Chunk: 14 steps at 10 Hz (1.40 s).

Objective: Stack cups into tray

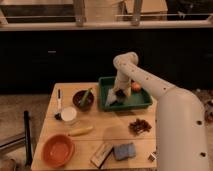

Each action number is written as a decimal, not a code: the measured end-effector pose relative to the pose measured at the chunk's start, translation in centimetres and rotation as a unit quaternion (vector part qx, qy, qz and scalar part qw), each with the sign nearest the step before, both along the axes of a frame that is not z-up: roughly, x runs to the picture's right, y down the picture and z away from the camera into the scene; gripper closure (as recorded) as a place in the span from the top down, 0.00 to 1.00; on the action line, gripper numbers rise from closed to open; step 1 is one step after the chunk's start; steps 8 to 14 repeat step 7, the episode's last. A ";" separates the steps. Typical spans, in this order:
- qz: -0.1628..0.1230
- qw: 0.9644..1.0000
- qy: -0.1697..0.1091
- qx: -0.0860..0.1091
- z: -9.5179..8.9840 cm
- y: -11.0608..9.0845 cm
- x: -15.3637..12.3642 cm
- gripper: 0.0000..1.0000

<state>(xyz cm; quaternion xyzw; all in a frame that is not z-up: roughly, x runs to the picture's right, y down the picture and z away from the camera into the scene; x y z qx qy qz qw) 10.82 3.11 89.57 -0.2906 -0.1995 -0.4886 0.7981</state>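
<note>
The green tray (142, 102) sits at the back right of the wooden table. My gripper (119, 95) reaches down into the tray's left half from above. A small dark shape shows at the gripper over the tray floor; I cannot tell whether it is part of the gripper itself. I cannot tell whether the gripper holds anything. A small orange object (136, 86) lies at the back of the tray beside the arm.
A dark-maroon bowl (80, 100) with a green item stands left of the tray. A white cup (68, 115), a yellow item (81, 131), an orange bowl (58, 149), a box (101, 155), a blue sponge (124, 151) and a brown snack pile (139, 125) lie nearer the front.
</note>
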 end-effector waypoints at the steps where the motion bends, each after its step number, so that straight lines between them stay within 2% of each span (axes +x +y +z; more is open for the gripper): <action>1: 0.001 1.000 0.002 0.003 0.0 0.0 0.1 0.80; 7: 0.002 1.000 0.006 0.024 -0.4 -0.7 0.4 0.80; 14: 0.002 1.000 0.006 0.024 -0.4 -0.7 0.4 0.80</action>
